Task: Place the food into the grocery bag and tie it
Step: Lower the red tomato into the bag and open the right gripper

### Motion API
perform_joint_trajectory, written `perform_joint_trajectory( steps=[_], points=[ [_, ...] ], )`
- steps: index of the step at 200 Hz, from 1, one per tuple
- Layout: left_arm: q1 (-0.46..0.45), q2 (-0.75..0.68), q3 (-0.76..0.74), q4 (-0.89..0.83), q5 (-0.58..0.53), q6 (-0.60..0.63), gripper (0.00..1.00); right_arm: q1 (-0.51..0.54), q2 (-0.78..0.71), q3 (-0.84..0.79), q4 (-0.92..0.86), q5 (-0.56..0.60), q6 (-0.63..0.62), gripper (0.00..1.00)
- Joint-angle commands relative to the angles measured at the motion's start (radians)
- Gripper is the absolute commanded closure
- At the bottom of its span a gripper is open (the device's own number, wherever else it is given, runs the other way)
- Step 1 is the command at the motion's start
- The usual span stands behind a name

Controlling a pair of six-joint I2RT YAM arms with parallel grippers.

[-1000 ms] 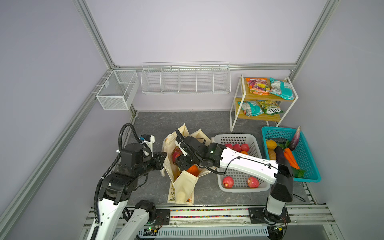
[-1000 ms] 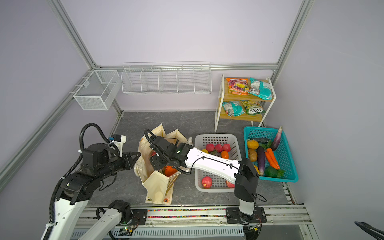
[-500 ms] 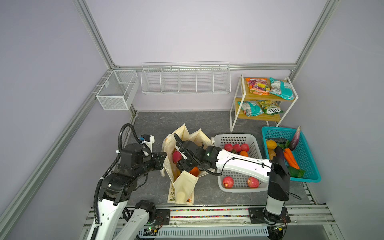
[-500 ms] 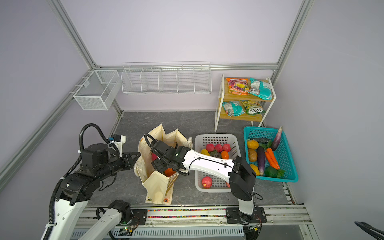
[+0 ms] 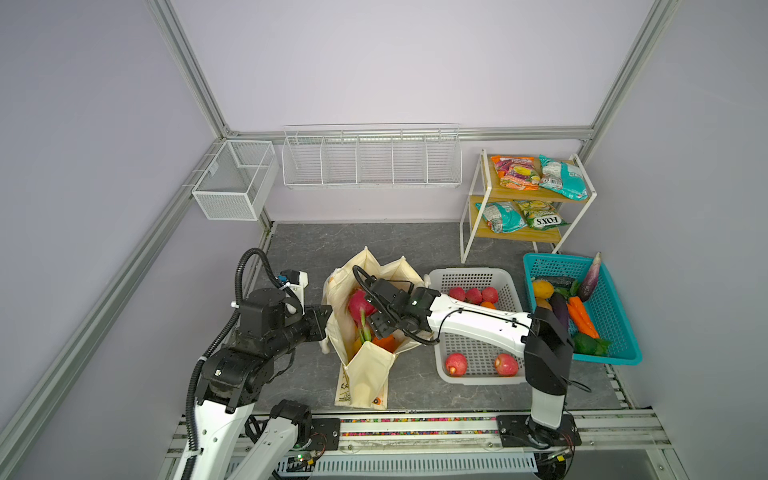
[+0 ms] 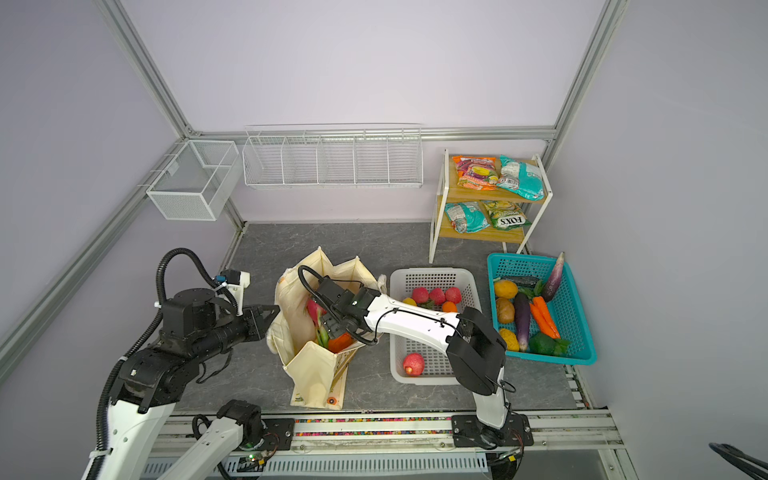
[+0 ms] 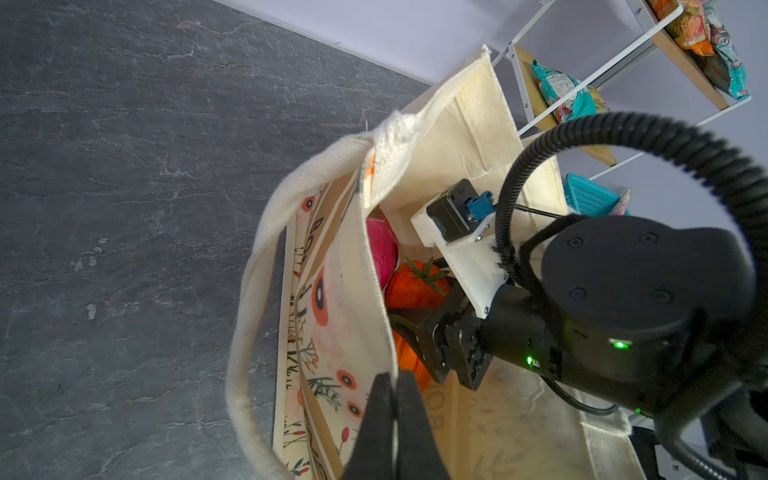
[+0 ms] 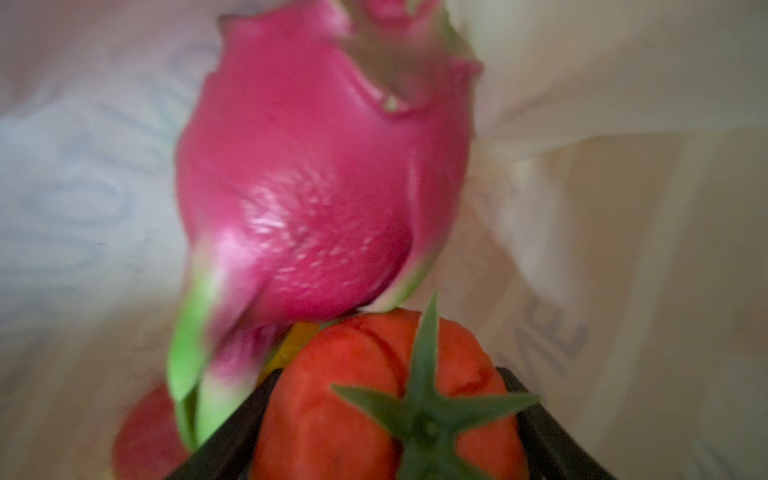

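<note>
The cream floral grocery bag (image 5: 365, 376) (image 6: 316, 374) stands open at the front middle. My left gripper (image 5: 326, 316) (image 7: 395, 382) is shut on the bag's left rim (image 7: 374, 316), which sits pinched between its fingers. My right gripper (image 5: 376, 328) (image 6: 332, 332) (image 8: 384, 374) reaches down inside the bag. Its jaws are open around an orange-red fruit with a green calyx (image 8: 386, 415) (image 7: 415, 291). A pink dragon fruit (image 8: 316, 199) (image 5: 359, 305) (image 7: 380, 253) lies in the bag just beyond it, touching that fruit. More food lies under them, mostly hidden.
A white perforated basket (image 5: 469, 276) with red fruits stands right of the bag. A teal basket (image 5: 615, 355) of vegetables is at the far right. Snack packets (image 5: 540, 174) lie on a two-tier shelf at the back right. Wire racks (image 5: 370, 158) hang on the back wall.
My right gripper has pushed further down into the bag, around the orange-red fruit. The left arm has kept its hold on the rim.
</note>
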Motion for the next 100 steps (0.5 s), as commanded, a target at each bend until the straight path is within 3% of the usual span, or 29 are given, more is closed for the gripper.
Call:
perform_joint_trajectory(
  steps=[1, 57, 100],
  points=[
    [-0.001, -0.011, 0.044, -0.013, -0.024, 0.020, 1.00, -0.004, 0.010, 0.028, -0.084, 0.119, -0.032, 0.25],
    [-0.001, -0.007, 0.065, -0.025, -0.054, 0.025, 1.00, -0.004, 0.027, 0.046, -0.126, 0.166, -0.046, 0.21],
    [0.000, -0.005, 0.058, -0.021, -0.044, 0.025, 1.00, 0.005, 0.028, 0.050, -0.087, 0.079, -0.049, 0.14]
  ],
)
